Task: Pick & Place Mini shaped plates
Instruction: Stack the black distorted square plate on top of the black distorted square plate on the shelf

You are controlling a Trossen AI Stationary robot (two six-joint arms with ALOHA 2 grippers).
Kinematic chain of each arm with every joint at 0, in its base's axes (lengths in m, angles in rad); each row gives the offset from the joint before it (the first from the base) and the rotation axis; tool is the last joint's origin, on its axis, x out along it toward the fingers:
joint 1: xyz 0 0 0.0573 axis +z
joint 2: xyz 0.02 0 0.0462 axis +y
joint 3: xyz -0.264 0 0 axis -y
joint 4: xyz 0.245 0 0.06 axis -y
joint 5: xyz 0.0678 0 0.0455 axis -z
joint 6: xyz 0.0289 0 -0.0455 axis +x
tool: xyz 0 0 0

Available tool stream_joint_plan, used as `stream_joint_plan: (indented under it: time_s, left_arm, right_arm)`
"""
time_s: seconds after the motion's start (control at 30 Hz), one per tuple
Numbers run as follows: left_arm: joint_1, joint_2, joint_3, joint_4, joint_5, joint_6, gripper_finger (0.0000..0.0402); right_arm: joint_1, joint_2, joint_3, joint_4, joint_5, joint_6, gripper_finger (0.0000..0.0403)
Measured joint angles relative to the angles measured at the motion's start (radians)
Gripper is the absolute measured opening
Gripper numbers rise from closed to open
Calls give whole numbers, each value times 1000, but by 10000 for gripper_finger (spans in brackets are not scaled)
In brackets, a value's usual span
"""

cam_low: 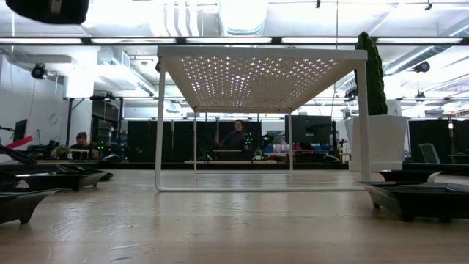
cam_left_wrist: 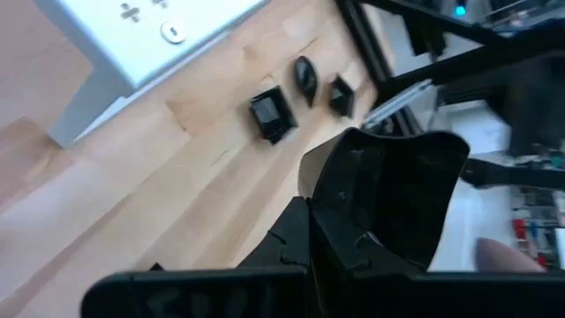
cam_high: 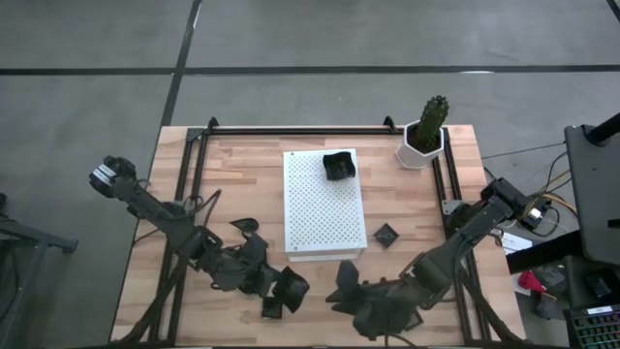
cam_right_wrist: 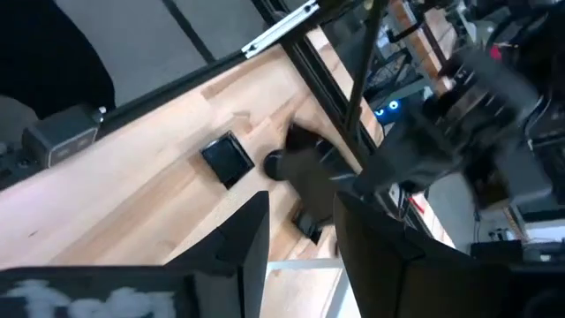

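The mini shaped plates are small dark dishes. One rests on top of the white perforated board [cam_high: 325, 208] at its far end [cam_high: 339, 166]. One lies on the table right of the board [cam_high: 386, 234] and another left of it [cam_high: 244, 225]. My left gripper [cam_high: 283, 291] hovers near the front edge, left of centre, shut on a dark plate [cam_left_wrist: 388, 190]. My right gripper [cam_high: 347, 288] is just right of it, open [cam_right_wrist: 300, 234], with nothing between its fingers. Three more plates [cam_left_wrist: 271, 113] lie on the wood beyond the left gripper. My left gripper pinches the dark plate by its near edge [cam_left_wrist: 340, 231] between its two fingers. The plate stands tilted up past the fingertips, its hollow side facing the wrist camera, clear of the table. The fingers slant downward; the plate itself covers the exact spot of contact.
A white hexagonal pot with a cactus [cam_high: 423, 136] stands at the far right corner. The board stands on thin legs [cam_low: 159, 125] with open space beneath. Black rails [cam_high: 194, 165] run along the table's sides. People sit in the room behind [cam_low: 236, 136].
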Motion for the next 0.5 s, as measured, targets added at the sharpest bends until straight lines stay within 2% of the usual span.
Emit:
stream_joint_plan:
  time_s: [0.23,0.5]
  left_arm:
    - [4,55,35,4,1,27,0]
    - [14,101,79,5,1,79,0]
  right_arm:
    - [0,102,144,-90,-10,-50,125]
    - [-14,168,235,-97,-60,-101,126]
